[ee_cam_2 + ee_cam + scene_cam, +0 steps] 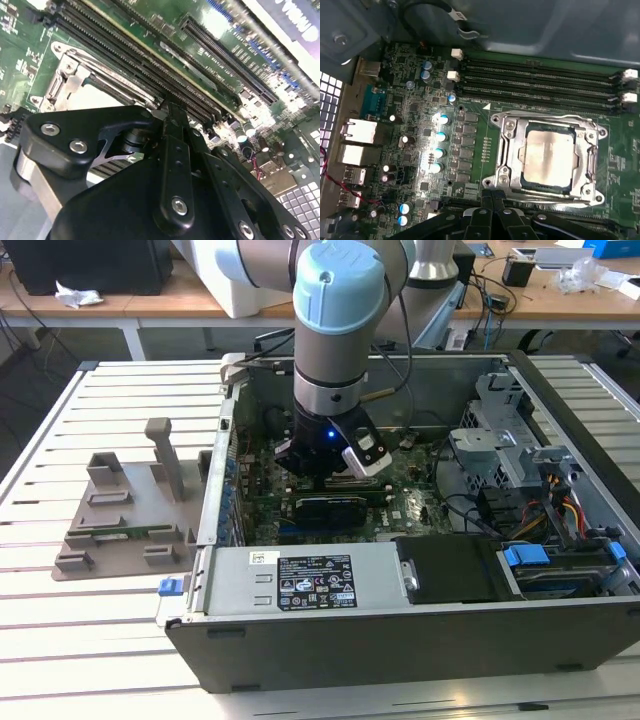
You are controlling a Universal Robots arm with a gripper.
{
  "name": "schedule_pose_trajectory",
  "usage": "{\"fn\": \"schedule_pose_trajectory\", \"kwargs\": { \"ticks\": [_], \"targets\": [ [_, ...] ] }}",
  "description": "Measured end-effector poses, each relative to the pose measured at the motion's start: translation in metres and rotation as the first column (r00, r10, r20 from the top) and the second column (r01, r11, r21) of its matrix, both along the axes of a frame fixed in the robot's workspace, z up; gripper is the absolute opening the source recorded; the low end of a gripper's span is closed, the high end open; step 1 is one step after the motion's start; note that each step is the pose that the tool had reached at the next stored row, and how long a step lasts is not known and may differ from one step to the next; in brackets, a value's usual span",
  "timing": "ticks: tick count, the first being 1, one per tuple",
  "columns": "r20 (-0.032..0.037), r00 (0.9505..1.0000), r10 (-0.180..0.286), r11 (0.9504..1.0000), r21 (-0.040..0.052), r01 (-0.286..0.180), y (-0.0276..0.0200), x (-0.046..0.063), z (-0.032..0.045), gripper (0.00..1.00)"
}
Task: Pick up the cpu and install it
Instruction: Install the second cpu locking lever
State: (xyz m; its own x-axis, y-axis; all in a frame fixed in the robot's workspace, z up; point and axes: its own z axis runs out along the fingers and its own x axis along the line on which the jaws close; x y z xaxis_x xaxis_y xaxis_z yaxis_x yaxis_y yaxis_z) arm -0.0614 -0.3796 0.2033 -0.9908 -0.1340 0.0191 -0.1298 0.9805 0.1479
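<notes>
Closed and empty, the gripper [492, 196] shows in the first wrist view with its two black fingers [486, 199] pressed together at the tips, nothing between them; they stand just at the edge of the metal frame of the socket [592, 165]. In the exterior view the gripper [322, 478] hangs low inside the open computer case [400, 645], over the green motherboard [410, 510]; the case lies on a slatted table [100, 640], and a grey holder [125, 515] rests on the table at the exterior view's left, well apart from the arm.

The cpu [549, 159] lies flat in the socket, its silver top facing up, seated inside the frame; it is near the fingertips but not touching them. Its shape is nearly square, so I cannot tell a long axis; its edges run parallel to the frame and to the black memory slots [540, 82] beside it.

In the second wrist view the fingers [177, 130] also meet, above the motherboard [220, 55].
</notes>
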Motion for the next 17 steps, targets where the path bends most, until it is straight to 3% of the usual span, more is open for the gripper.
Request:
{"fn": "schedule_pose_trajectory", "kwargs": {
  "ticks": [4,6,8,10,11,17],
  "targets": [
    [-0.0006,0.9998,0.018,0.9998,0.0066,-0.018,0.0081,0.0,-0.004,0.11],
    [0.001,0.9998,0.021,0.9997,0.0083,-0.021,0.0087,-0.001,-0.004,0.11],
    [0.0038,0.9997,0.023,0.9997,0.0106,-0.023,0.0092,0.0,0.0003,0.11],
    [0.0026,0.9997,0.024,0.9997,0.0086,-0.024,0.0098,-0.001,0.0113,0.11],
    [0.0024,0.9997,0.024,0.9997,0.0065,-0.024,0.0124,0.002,0.0138,0.11],
    [-0.0171,0.9996,0.024,0.9997,-0.0005,-0.024,0.0232,0.027,0.0102,0.11]
  ]
}}
